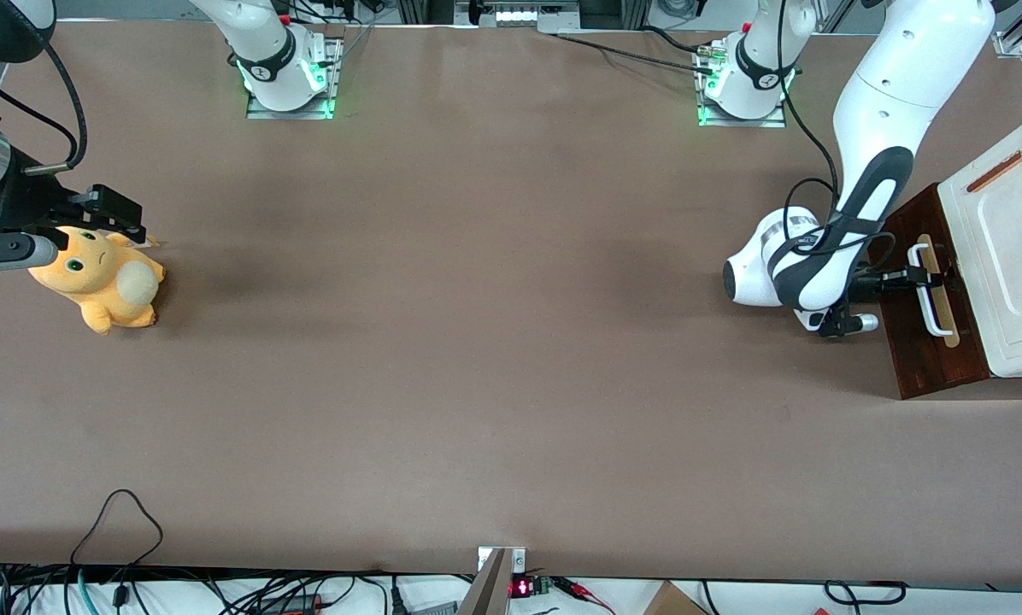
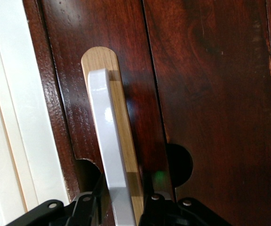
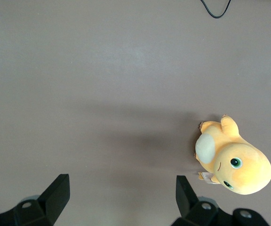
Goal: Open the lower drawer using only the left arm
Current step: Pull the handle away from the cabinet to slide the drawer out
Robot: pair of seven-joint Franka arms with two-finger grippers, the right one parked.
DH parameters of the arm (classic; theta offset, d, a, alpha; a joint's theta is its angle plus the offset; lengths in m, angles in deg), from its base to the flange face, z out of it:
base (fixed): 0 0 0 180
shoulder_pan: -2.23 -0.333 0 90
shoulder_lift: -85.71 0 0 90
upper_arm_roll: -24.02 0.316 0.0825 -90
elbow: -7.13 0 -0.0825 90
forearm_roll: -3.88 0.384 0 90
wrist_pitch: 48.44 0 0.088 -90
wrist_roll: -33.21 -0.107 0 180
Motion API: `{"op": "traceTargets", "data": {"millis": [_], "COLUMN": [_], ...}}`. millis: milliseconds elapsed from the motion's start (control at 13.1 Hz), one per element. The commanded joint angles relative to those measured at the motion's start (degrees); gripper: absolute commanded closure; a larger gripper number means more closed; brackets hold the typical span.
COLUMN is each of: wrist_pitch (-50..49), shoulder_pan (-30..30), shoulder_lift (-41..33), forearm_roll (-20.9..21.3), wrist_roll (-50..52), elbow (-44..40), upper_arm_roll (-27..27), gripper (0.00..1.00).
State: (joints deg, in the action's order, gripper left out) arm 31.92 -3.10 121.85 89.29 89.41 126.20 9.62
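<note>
- Lower drawer (image 1: pixel 928 337) sits at the working arm's end of the worktop (image 1: pixel 477 359), its dark reddish-brown front showing beneath the cream-white cabinet top (image 1: pixel 1011 256).
- Its front carries a white bar handle (image 1: pixel 928 295) mounted on a pale wood strip (image 1: pixel 941 299) with rounded ends.
- From the front camera the drawer front juts out past the edge of the cabinet top, though whether the drawer is pulled out at all cannot be told.
- The left arm (image 1: pixel 878 145) reaches down from its base (image 1: pixel 746 81) and bends toward the drawer, its wrist level with the handle.
- The gripper (image 1: pixel 923 276) is at the end of the handle that lies farther from the front camera.
- In the left wrist view the handle (image 2: pixel 108 146) runs down between the two black fingers (image 2: pixel 86 209), one on each side of the bar; the fingers are close in on the bar, but whether they press on it cannot be told.
- The same view shows the wood strip (image 2: pixel 121 127) under the bar, glossy dark wood grain around it, and two half-round notches in the wood just beside the fingers.
- A small orange strip (image 1: pixel 996 171) lies on the cabinet top.
- An orange plush toy (image 1: pixel 101 286) lies on the worktop toward the parked arm's end, well apart from the drawer.
</note>
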Motion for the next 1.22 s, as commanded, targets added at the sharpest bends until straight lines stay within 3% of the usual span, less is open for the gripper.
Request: {"op": "traceTargets", "data": {"millis": [0, 153, 305, 458, 916, 1145], "wrist_pitch": [-0.8, -0.8, -0.8, -0.9, -3.6, -5.9], "shoulder_pan": [-0.2, -0.2, -0.2, 0.2, 5.3, 6.7], "shoulder_lift": [1.2, 1.4, 1.3, 1.3, 0.4, 0.3], "forearm_roll": [1.1, 1.1, 1.0, 0.9, 0.4, -3.4], "wrist_roll": [-0.1, -0.1, 0.1, 0.9, 0.7, 0.6], "elbow": [-1.4, -1.4, -1.4, -1.5, -1.5, -3.3], "upper_arm_roll": [0.0, 0.0, 0.0, 0.0, -3.3, -8.1], "gripper": [0.68, 0.74, 0.92, 1.0, 1.0, 1.0]}}
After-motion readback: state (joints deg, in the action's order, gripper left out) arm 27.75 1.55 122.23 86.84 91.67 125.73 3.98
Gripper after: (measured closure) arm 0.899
